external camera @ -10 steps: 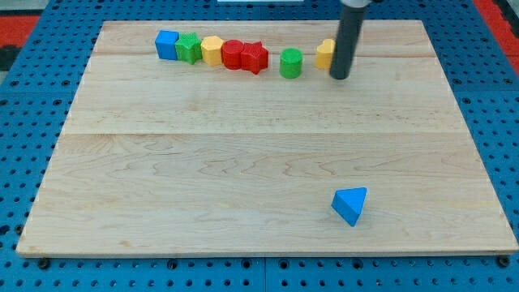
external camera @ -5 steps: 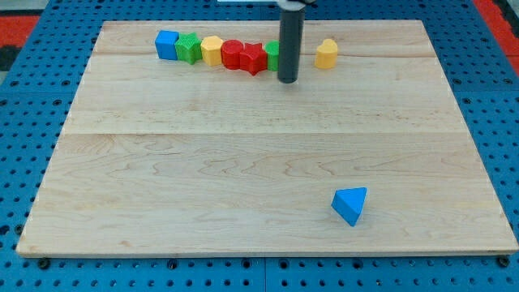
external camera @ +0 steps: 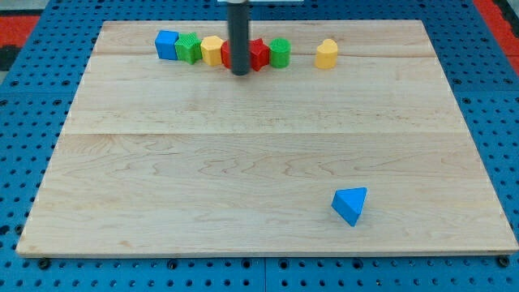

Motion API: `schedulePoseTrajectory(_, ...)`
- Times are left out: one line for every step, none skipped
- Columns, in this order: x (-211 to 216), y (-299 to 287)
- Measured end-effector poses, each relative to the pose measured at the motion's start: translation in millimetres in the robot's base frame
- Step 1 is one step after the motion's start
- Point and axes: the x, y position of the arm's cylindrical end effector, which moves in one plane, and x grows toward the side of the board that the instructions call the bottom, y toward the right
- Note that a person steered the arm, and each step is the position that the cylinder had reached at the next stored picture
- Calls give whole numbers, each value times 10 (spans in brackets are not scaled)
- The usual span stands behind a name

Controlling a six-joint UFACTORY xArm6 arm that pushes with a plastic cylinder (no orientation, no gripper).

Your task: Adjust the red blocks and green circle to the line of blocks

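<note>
A row of blocks lies along the view's top: a blue square block (external camera: 167, 44), a green block (external camera: 189, 48), a yellow hexagon block (external camera: 212, 50), two red blocks, the right one (external camera: 259, 53) showing and the left one mostly hidden by my rod, and the green circle (external camera: 280, 52). The green circle touches the right red block. My tip (external camera: 240, 73) sits just below the red blocks, in front of the left one.
A yellow block (external camera: 326, 53) stands apart to the right of the row. A blue triangle block (external camera: 350, 204) lies near the view's bottom right. The wooden board (external camera: 259, 154) rests on a blue pegboard.
My rod has swept left along the row, from beside the yellow block to the red blocks. The green circle has moved left and now touches the right red block.
</note>
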Motion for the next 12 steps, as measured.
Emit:
schedulePoseTrajectory(-4,-417)
schedulePoseTrajectory(-16,-417)
schedulePoseTrajectory(-16,-374)
schedulePoseTrajectory(14,-174)
schedulePoseTrajectory(-135,134)
schedulePoseTrajectory(-168,200)
schedulePoseTrajectory(-3,126)
schedulePoseTrajectory(9,222)
schedulePoseTrajectory(-10,490)
schedulePoseTrajectory(-84,527)
schedulePoseTrajectory(-87,527)
schedulePoseTrajectory(17,358)
